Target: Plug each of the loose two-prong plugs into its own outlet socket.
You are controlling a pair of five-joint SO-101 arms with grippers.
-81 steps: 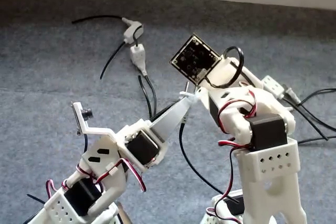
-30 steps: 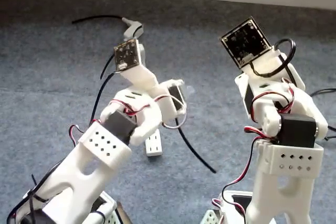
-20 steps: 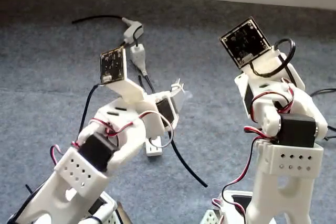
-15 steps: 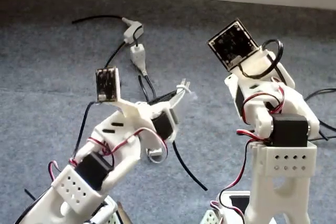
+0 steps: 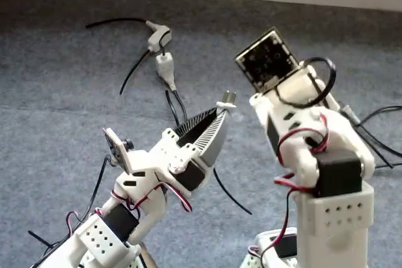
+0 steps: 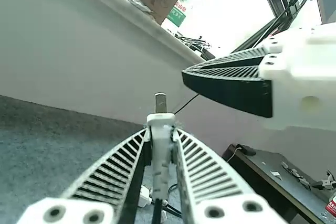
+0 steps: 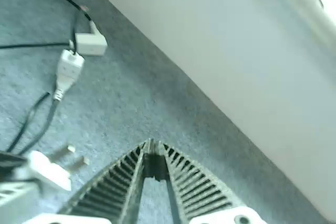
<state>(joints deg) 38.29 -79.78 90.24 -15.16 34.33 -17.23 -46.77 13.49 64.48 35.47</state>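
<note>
Two claws: the left claw (image 6: 160,124) is clamped on a white two-prong plug (image 6: 159,148), whose prongs (image 6: 160,100) stick out past the tips. The right claw (image 7: 152,153) is pressed together at its tips, and nothing is seen between them.
Plug held: in the high view it is carried above the carpet (image 5: 56,105) near the centre of the frame. Its black cord (image 5: 231,194) trails down toward the lower middle.
Other cord ends: two white pieces (image 5: 162,51) lie touching at the upper left of the high view, well apart from the held plug. Whether they are fully mated cannot be told.
Step in hand: this is judged to be the turning of the held plug near the centre, where the right claw comes to it.
Doing it well: the plug should be held square in the claw so that the prongs are not skewed. The socket is best steadied by the right claw, which would first have to be opened. The prongs should be lined up with the slots before any push is made. The push should be driven straight along the prongs.
Risk: a plug gripped only at its sides may be twisted if it is pushed off-axis, and slack cord may be snagged under an arm.
</note>
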